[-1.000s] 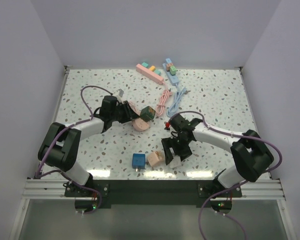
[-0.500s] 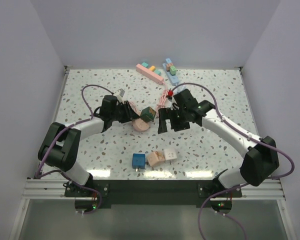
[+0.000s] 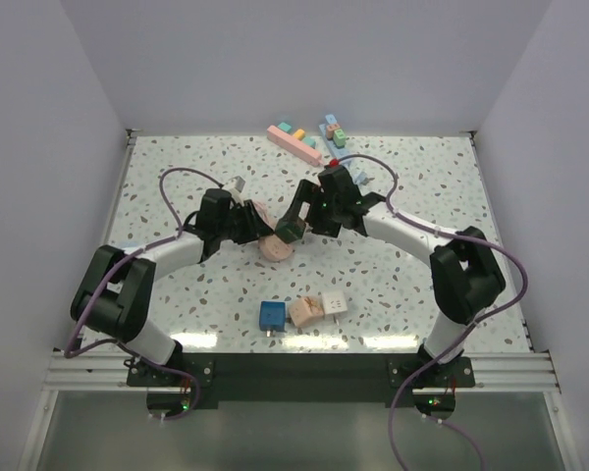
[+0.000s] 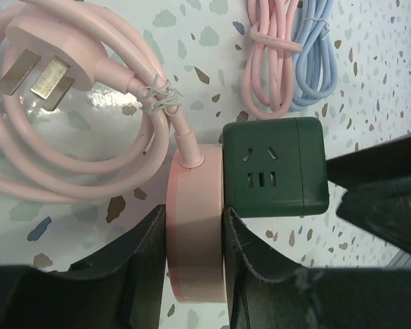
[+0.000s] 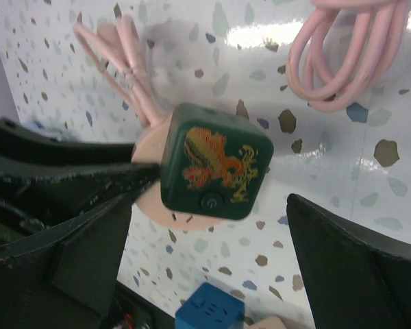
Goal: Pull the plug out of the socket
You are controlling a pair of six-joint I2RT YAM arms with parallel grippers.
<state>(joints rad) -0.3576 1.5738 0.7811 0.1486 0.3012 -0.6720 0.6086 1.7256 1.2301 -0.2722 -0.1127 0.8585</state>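
A dark green cube socket is joined to a round pink disc with a pink cord. My left gripper is shut on the disc, one finger on each flat face, with the green cube to its right. The cord ends in a pink pronged plug lying loose. My right gripper is open, with its fingers spread wide to either side of the green cube and not touching it. In the top view it is just right of the cube.
A blue cube, a peach cube and a white cube sit near the front edge. Coiled pink and blue cables lie behind the green cube. Pink and blue power strips lie at the back.
My right arm has swung from the front, beside the white cube, up and left to the green cube. The white cube stays by the peach one. My left arm has not moved.
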